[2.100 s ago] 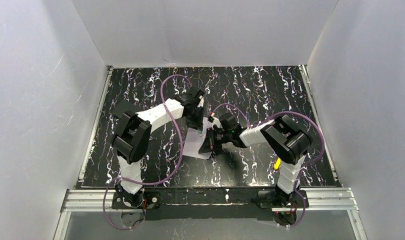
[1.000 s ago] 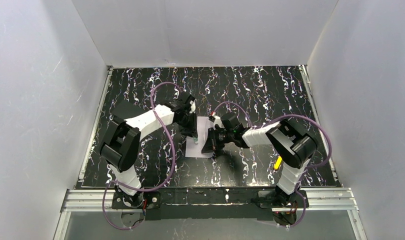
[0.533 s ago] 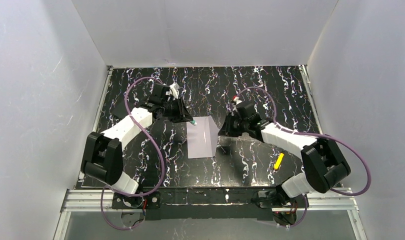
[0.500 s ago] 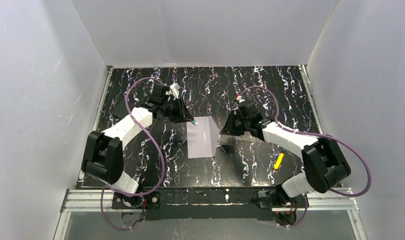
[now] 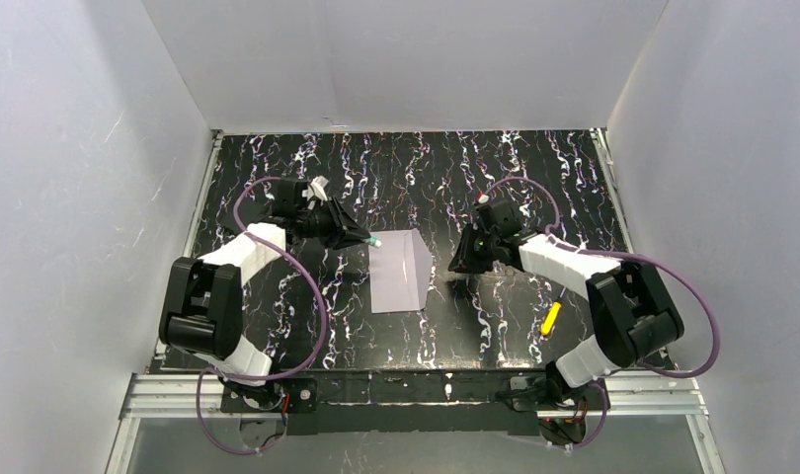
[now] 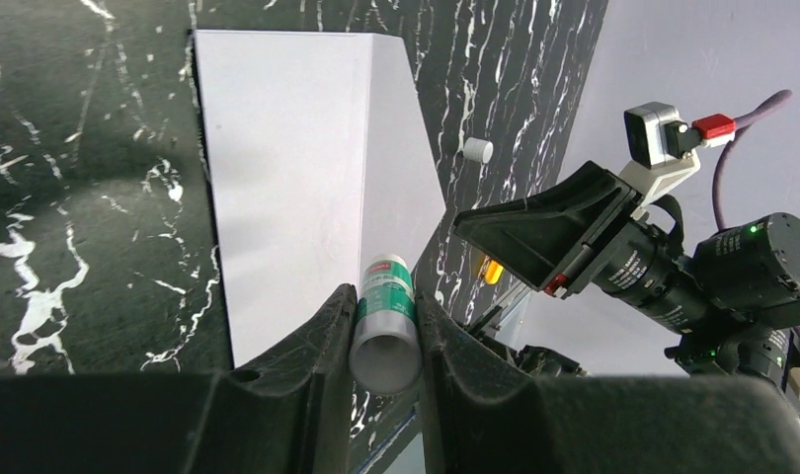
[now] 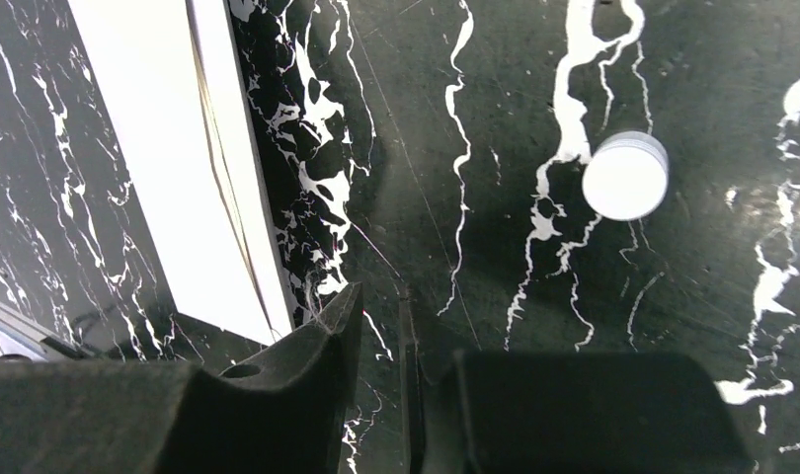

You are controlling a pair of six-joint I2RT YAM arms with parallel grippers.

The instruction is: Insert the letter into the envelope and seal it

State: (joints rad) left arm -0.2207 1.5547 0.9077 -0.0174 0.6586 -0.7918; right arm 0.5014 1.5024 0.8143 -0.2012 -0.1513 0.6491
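Observation:
The pale lavender envelope [image 5: 400,272] lies flat in the middle of the table, and it also fills part of the left wrist view [image 6: 287,178] and the right wrist view [image 7: 169,168]. The letter does not show in any view. My left gripper [image 5: 361,240] hovers just off the envelope's far left corner. Its jaws [image 6: 386,296] are shut on a green-and-white glue stick [image 6: 386,321], nozzle end toward the envelope. My right gripper [image 5: 463,263] is to the right of the envelope, apart from it. Its fingers [image 7: 378,316] stand slightly open with only bare table between them.
A small white round cap [image 7: 625,176] lies on the black marbled table right of the envelope, also in the left wrist view [image 6: 477,150]. A yellow object [image 5: 551,319] sits nearer the front right. White walls enclose the table on three sides.
Both arms have pulled away from the envelope, the left going back-left with the glue stick, the right going right. The right jaws have parted a little. The envelope is now uncovered.

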